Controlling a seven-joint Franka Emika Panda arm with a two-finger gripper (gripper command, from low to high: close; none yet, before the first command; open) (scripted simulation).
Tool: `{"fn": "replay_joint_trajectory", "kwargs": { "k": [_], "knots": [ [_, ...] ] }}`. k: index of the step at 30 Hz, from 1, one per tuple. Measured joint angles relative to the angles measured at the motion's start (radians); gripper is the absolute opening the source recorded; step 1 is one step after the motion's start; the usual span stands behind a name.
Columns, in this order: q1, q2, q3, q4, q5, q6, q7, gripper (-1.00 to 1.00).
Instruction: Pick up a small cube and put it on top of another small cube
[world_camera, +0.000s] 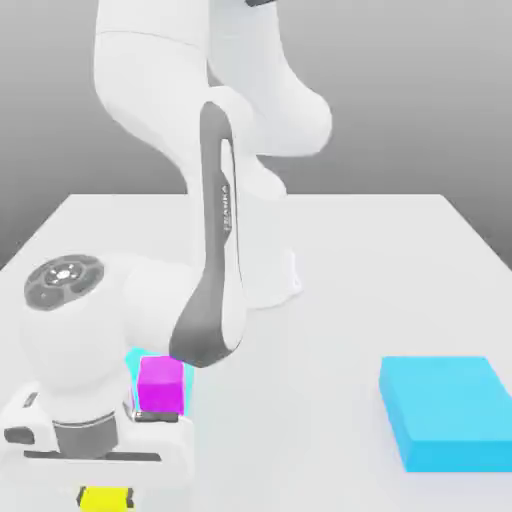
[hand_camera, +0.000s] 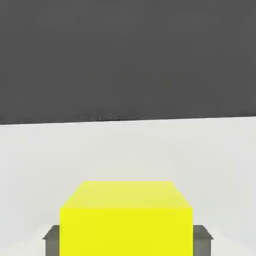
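Low at the near edge of the white surface (world_camera: 380, 260), toward the exterior view's left: the white arm (world_camera: 215, 250), bent down, with the claw (world_camera: 105, 497) at the bottom of the picture. Clamped on the small yellow cube (world_camera: 106, 497), which peeks out just beneath the hand's body in that view. In the hand view, the same small yellow cube (hand_camera: 126, 217) close up, with a grey finger (hand_camera: 51, 239) pressed against one side face and another against the opposite one. Whether resting on the surface or lifted just off it: cannot tell.

Just behind the hand in the exterior view, a magenta cube (world_camera: 160, 385), partly hidden by the arm's grey-sided link. Around and behind that magenta cube, a sliver of cyan (world_camera: 134, 362); too little showing to say what it belongs to. Yellow cube and magenta cube near each other but apart, with the hand's body between them in the picture.

Well off toward the exterior view's right, a flat cyan block (world_camera: 447, 412) lying on the surface, well apart from the claw and both cubes.

Beyond the surface, plain grey background. In the hand view, bare white surface stretching past the yellow cube up to a dark grey band.
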Motion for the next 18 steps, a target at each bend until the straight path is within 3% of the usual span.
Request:
{"fn": "replay_joint_trajectory", "kwargs": {
  "k": [7,18],
  "knots": [
    [0.012,-0.162,-0.015,-0.041,-0.02,-0.122,0.032,-1.0],
    [0.073,-0.554,-0.052,-0.244,-0.101,-0.312,0.505,-1.0]
  ]
}}
